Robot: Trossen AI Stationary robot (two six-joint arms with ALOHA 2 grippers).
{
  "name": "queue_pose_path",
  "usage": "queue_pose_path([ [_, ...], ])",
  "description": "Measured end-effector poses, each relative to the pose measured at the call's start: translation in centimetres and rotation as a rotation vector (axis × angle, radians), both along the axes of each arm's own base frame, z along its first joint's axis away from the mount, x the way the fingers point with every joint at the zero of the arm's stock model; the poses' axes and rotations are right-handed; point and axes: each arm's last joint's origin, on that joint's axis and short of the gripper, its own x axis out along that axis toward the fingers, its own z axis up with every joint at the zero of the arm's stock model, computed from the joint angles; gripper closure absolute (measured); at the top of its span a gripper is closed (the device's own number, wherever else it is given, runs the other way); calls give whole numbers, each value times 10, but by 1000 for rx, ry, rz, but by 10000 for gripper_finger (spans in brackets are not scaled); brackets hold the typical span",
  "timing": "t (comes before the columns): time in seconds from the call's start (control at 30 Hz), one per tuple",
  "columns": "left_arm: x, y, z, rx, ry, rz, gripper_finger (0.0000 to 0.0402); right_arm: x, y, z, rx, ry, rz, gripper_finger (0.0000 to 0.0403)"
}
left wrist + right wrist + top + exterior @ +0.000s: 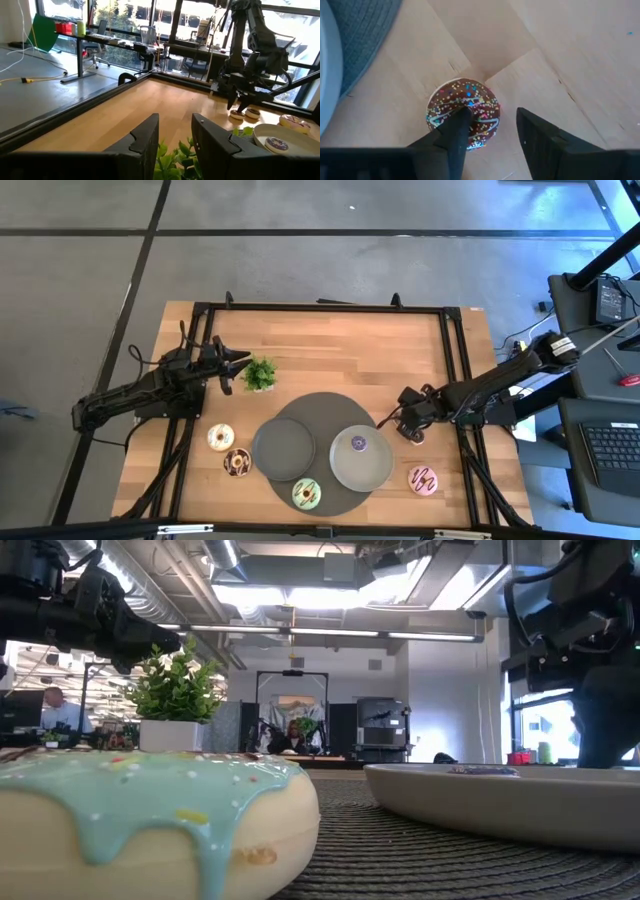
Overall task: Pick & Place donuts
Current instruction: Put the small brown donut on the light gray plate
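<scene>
Fingers of my right gripper [490, 132] stand apart and empty, one tip already over the brown donut [463, 119], the other just beside its rim. That tiny sprinkled ring lies on the bare counter [330, 365] near the right edge, just off the grey mat [318, 402], with a tan one [236, 114] beside it in the left wrist view. I judge it light and stiff enough to pinch, though the glossy icing may slip, so I would take it across the rim, one finger on each outer side, low near the wood. My left gripper [175, 137] waits above the plant [260, 373], fingers narrowly parted, holding nothing. A purple donut [359, 443] already sits on the right plate [345, 470].
</scene>
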Motion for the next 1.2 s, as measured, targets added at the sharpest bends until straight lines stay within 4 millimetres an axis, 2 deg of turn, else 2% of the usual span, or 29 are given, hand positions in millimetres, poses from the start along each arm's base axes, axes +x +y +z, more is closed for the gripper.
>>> queue_pose_path([
  [0.23,0,0,0,0,0,1,290,3,1,2,1,-8,17,292],
  [0.5,0,0,0,-1,0,2,290,23,10,30,4,-94,130,342],
  [0.7,0,0,0,-1,0,2,290,45,31,61,72,-318,333,349],
  [0.8,0,0,0,-1,0,1,290,53,44,70,99,-438,452,349],
  [0.9,0,0,0,-1,1,2,290,56,53,69,125,-475,507,349],
  [1.2,0,0,0,-14,-6,1,290,62,62,46,164,-365,498,349],
])
